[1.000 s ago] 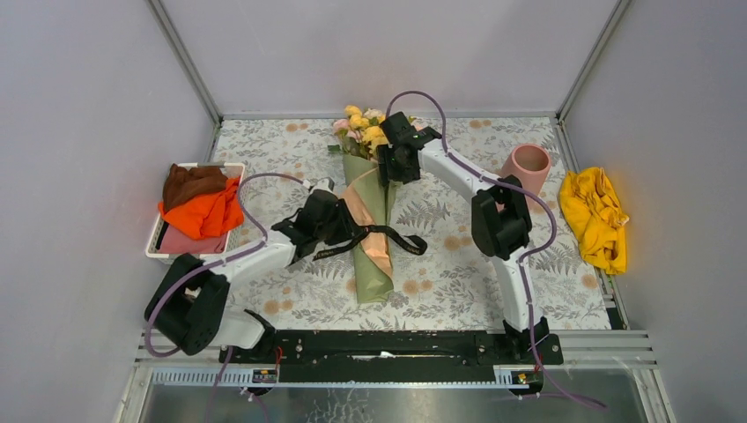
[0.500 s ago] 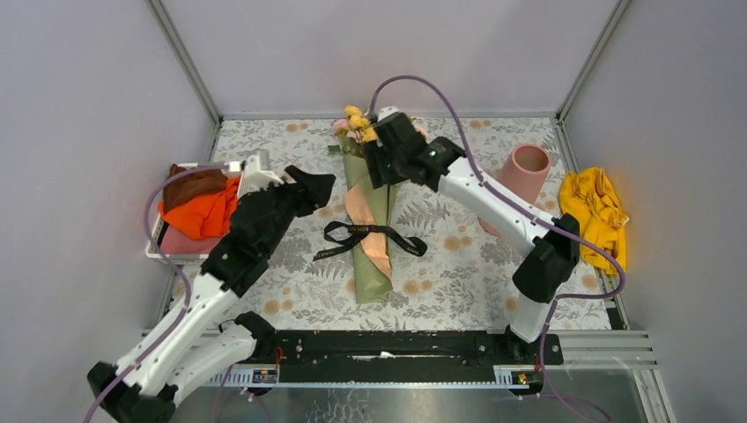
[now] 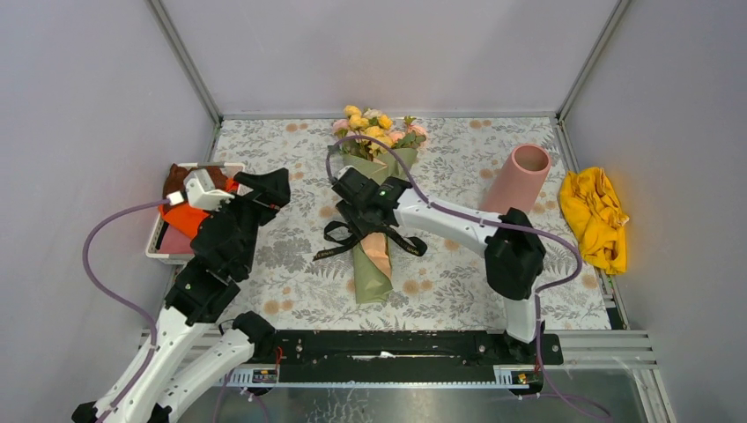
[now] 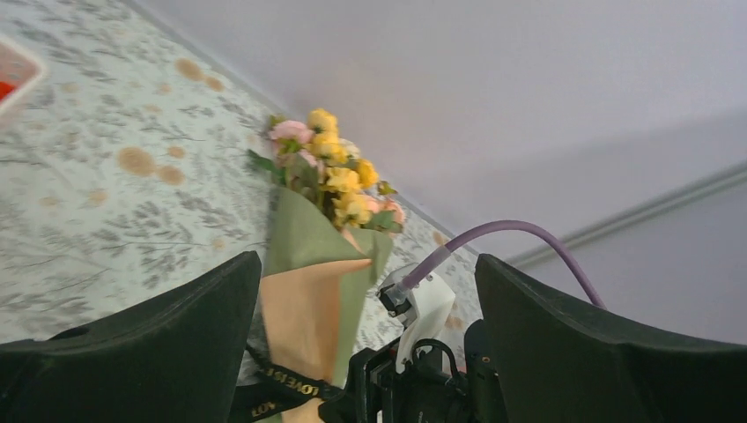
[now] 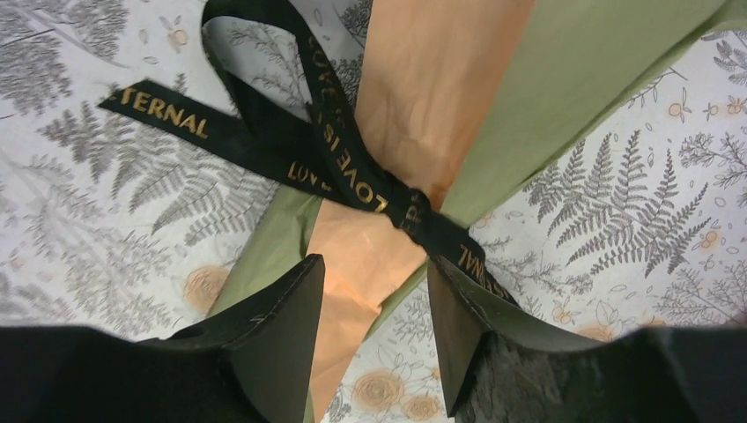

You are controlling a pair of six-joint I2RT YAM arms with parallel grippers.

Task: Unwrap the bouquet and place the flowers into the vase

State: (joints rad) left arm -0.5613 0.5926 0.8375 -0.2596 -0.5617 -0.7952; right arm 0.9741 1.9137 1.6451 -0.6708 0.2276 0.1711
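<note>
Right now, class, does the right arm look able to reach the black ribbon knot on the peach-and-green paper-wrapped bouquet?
Probably yes: the right pincer hovers open above the black ribbon knot, nothing between.

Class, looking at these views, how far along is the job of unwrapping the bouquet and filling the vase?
Done: nothing yet; the bouquet lies wrapped, its black ribbon knotted. In hand: the right gripper hangs over the knot, jaws open; the left gripper is open, off to the side. Left: untie, unwrap, move the flowers into the upright, empty vase.

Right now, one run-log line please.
left gripper: open, empty, raised | right gripper: open above ribbon knot | bouquet: wrapped, tied, lying flat | vase: upright, no flowers
</note>
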